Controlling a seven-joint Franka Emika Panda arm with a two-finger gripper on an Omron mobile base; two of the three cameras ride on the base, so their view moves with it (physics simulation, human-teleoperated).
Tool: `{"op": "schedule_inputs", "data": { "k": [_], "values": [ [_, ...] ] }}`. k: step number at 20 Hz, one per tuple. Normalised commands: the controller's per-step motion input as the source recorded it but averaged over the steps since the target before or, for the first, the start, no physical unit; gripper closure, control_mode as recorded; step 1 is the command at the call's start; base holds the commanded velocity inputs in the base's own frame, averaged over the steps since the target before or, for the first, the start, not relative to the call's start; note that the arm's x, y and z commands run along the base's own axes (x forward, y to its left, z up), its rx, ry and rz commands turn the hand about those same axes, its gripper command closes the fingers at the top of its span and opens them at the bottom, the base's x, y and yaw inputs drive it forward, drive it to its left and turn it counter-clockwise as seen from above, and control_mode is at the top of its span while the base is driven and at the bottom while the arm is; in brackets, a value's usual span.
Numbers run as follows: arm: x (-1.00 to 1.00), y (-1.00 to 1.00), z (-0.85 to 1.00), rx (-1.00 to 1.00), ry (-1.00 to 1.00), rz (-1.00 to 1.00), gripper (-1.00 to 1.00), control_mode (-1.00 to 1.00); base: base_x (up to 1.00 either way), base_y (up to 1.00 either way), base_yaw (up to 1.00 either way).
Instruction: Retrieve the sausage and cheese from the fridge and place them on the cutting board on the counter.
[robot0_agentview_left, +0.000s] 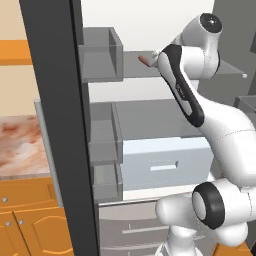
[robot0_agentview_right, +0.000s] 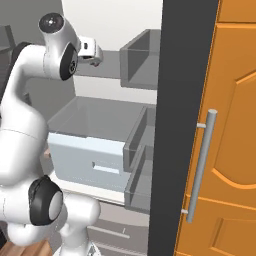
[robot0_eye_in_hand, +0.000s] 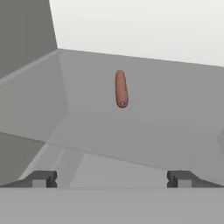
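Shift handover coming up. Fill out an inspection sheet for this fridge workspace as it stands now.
Surface: grey fridge shelf, bare apart from one item.
Job's things: sausage lies on that shelf, untouched; its tip also shows in the left base view. Fridge doors stand open. Cheese and cutting board: nothing seen.
Clutter: nothing seen.
Grippers: gripper open, jaws wide, apart from the sausage and aimed at it.
Cables: nothing seen.
Surroundings: marbled counter to the left over orange cabinets; pale drawer and grey door bins inside the fridge.
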Motion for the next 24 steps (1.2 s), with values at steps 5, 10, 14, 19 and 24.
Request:
{"op": "schedule_inputs", "data": {
  "k": [5, 10, 14, 19, 24],
  "values": [
    [0.79, 0.06, 0.0, -0.04, 0.01, 0.01, -1.0, -1.0, 0.0, 0.0, 0.0],
    [0.58, 0.02, 0.0, -0.01, 0.07, 0.03, -1.0, -1.0, 0.0, 0.0, 0.0],
    [0.58, 0.0, 0.0, 0.0, 0.07, 0.05, -1.0, -1.0, 0.0, 0.0, 0.0],
    [0.27, 0.0, -0.12, 0.0, 0.08, 0.05, -1.0, -1.0, 0.0, 0.0, 0.0],
    [0.34, 0.02, -0.12, 0.0, 0.03, 0.03, -1.0, -1.0, 0.0, 0.0, 0.0]
  ]
}}
